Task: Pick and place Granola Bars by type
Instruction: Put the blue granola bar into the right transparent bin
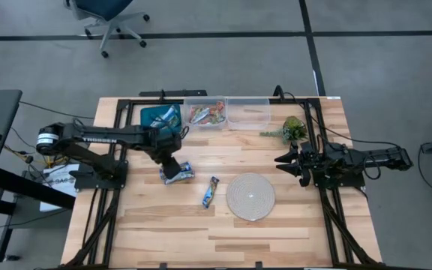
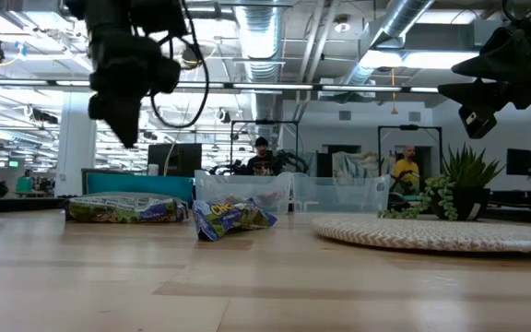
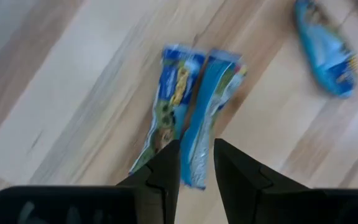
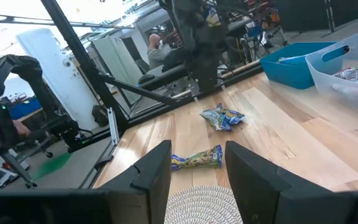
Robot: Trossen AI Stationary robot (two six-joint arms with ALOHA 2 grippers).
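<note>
Your left gripper (image 3: 196,163) hangs above two blue bars (image 3: 188,109), fingers a little apart, holding nothing. Your right gripper (image 4: 197,171) waits open by the mat (image 1: 250,196).

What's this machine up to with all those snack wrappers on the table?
It is sorting granola bars by type. The left gripper hovers over two blue bars lying side by side on the table, fingers apart, holding nothing. A third bar lies near the round mat. The right gripper waits open at the table's right side.
</note>
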